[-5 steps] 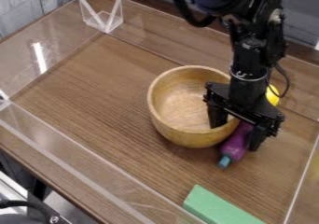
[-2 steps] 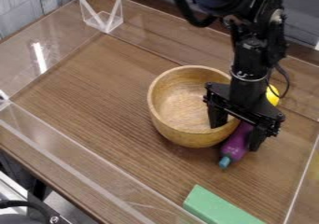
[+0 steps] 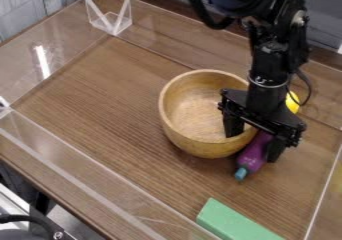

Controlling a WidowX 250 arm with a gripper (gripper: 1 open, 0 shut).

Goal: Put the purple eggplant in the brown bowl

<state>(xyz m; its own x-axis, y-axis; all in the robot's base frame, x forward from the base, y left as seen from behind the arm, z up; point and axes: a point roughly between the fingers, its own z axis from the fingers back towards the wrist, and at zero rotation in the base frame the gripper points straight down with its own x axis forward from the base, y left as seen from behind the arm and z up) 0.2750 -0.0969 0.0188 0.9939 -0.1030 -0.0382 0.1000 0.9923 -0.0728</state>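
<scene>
The brown bowl (image 3: 201,112) stands on the wooden table, right of centre, and looks empty. The purple eggplant (image 3: 250,158) lies on the table just right of the bowl, stem cap toward the front. My gripper (image 3: 261,142) hangs straight down over the eggplant's far end, fingers low on either side of it, close to the bowl's right rim. The fingers' hold on the eggplant is hidden by their own black bodies. A yellow lemon (image 3: 290,99) shows partly behind the arm.
A flat green block (image 3: 241,224) lies at the front right. Clear acrylic walls (image 3: 54,144) run around the table. A clear folded stand (image 3: 110,14) sits at the back left.
</scene>
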